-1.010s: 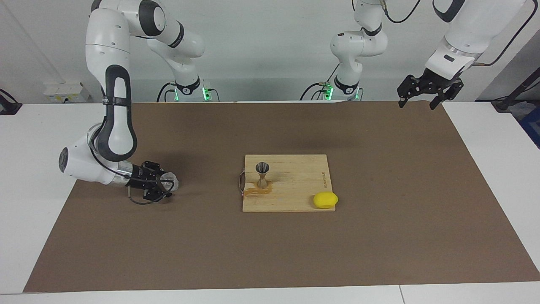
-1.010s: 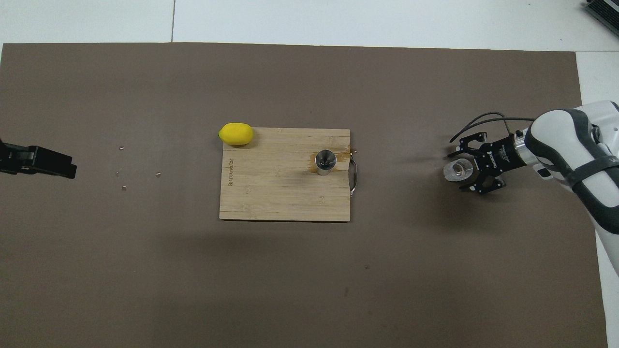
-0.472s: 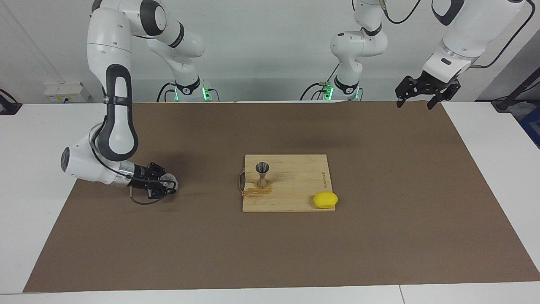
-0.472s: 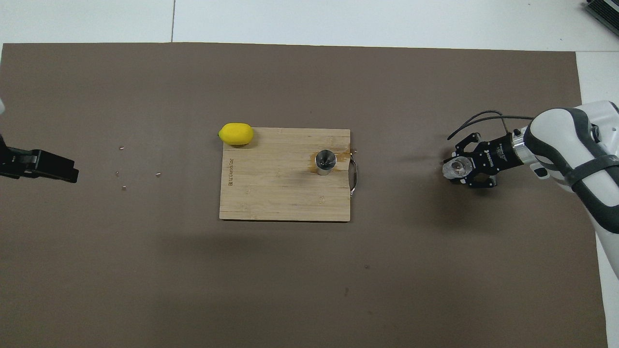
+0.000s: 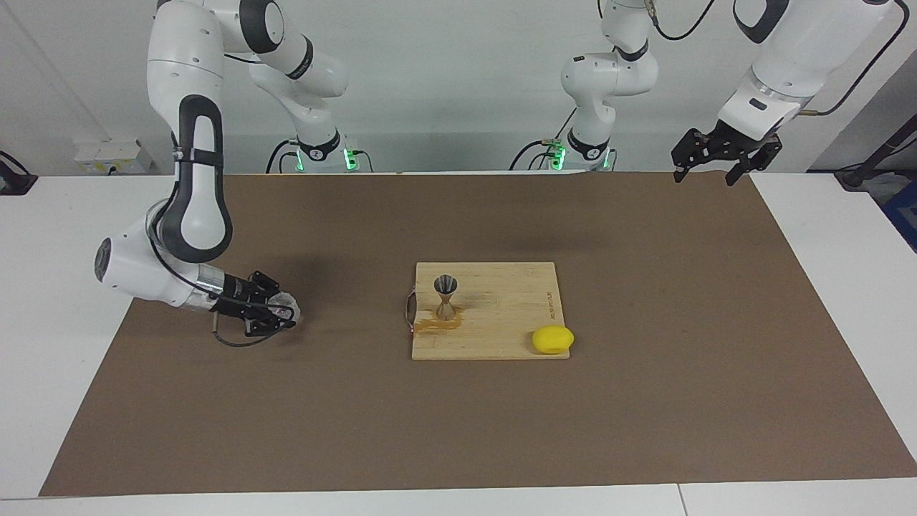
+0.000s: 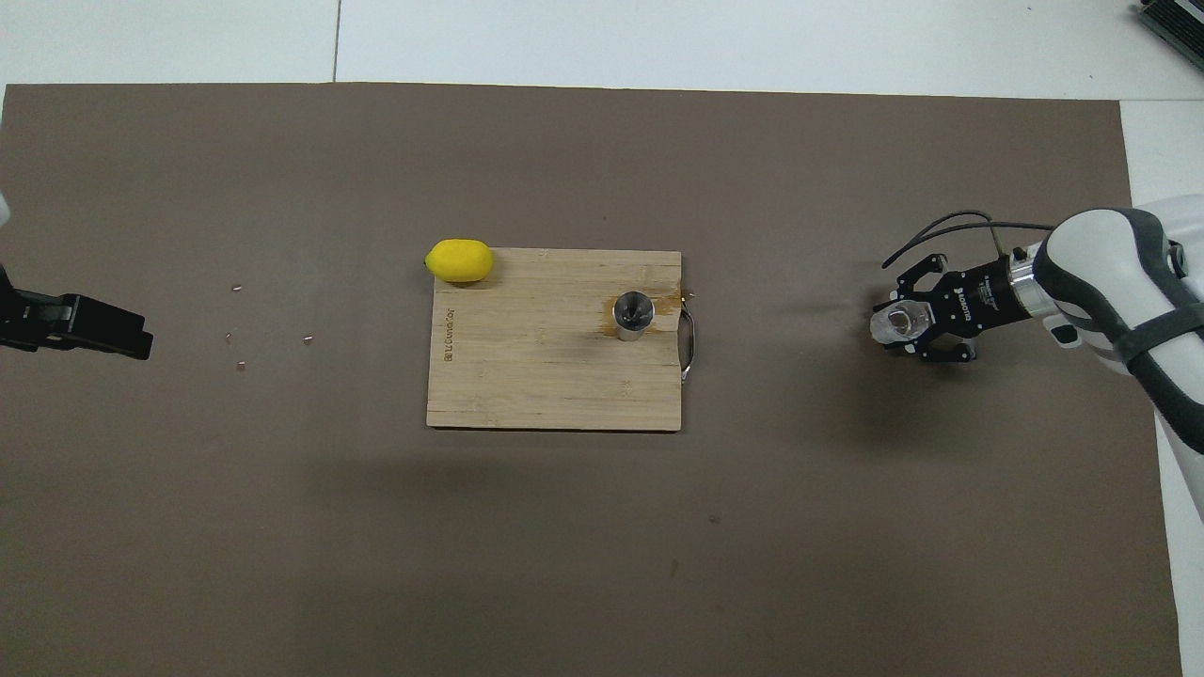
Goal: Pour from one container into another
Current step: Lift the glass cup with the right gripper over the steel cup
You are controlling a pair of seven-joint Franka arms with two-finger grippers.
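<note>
Clear glass tumbler (image 6: 894, 324), thick-based, short

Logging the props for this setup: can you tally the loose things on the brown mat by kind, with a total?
Clear glass tumbler: 1
Silver hourglass-shaped metal jigger: 1
Yellow lemon: 1
Wooden cutting board: 1
Total: 4

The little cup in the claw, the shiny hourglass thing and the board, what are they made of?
Cup, held by the right claw: looks like clear glass; the brown mat shows through it.
Hourglass jigger: probably metal, silver-grey and shiny.
Board: seems to be wood or bamboo, pale with long grain stripes, matte.
</note>
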